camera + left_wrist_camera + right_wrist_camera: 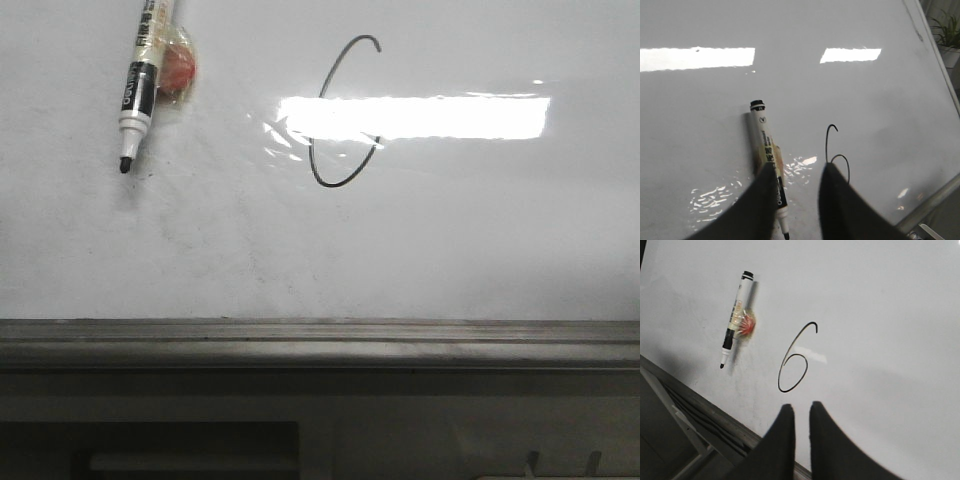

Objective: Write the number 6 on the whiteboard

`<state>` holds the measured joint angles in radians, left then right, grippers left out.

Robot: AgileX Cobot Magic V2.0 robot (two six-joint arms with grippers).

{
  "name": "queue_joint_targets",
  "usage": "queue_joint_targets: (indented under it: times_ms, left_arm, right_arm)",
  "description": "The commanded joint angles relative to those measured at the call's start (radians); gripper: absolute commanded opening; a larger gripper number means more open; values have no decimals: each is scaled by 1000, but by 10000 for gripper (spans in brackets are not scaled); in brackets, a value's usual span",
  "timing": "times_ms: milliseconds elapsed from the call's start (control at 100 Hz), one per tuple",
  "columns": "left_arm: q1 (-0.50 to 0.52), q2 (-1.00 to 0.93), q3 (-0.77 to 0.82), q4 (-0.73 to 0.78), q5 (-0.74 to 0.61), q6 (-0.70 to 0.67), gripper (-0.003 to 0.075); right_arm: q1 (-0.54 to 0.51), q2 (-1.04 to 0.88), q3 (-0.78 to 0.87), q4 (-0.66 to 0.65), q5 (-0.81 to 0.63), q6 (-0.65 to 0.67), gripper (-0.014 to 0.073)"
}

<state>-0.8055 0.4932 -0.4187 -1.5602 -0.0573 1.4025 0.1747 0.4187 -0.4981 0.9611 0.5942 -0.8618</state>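
The whiteboard (pixel 480 240) is filling most of every view, glossy, with a bright rectangular light reflection (pixel 415 117) lying across it and a grey metal ledge (pixel 320 340) running along its near edge. The number 6 (pixel 345 112) is showing as a thin black line; in the front view the glare is washing out its middle, so only the hooked top and the rounded bottom are reading clearly, while the right wrist view is showing the whole figure (pixel 796 359) with its closed lower loop.

A marker (pixel 141 80) is lying flat on the board, well to the left of the number, its uncapped black tip pointing toward the ledge. A reddish blob under clear tape (pixel 178 68) is sticking to the side of its barrel.

The left gripper (pixel 797 200) is hanging over the board with its fingers spread wide apart and holding nothing. One finger (pixel 760 205) is overlapping the lower barrel of the marker in that view; whether it is touching it I cannot tell. The other finger (pixel 837 205) is covering the lower part of the number (pixel 832 145).

The right gripper (pixel 801 440) is hovering above the board with only a narrow gap between its fingers, empty. The number is sitting just beyond its fingertips, apart from them, and the marker (pixel 736 316) is lying farther off to one side.
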Motion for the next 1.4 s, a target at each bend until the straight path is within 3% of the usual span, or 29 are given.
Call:
queue_joint_targets:
  times_ms: [0, 350, 630, 1390]
  left_arm:
    - [-2, -64, 25, 30, 52, 5, -20]
    - [-2, -404, 227, 20, 57, 23, -20]
    - [-2, -480, 255, -12, 35, 23, -20]
    - [-2, -480, 255, -46, 38, 23, -20]
  right_arm:
    - [-6, -72, 20, 38, -59, -41, -67]
    - [-6, -446, 283, 55, -172, -73, -67]
    - [-6, -436, 298, 79, -258, -73, -67]
    - [-6, -436, 298, 79, -258, -73, -67]
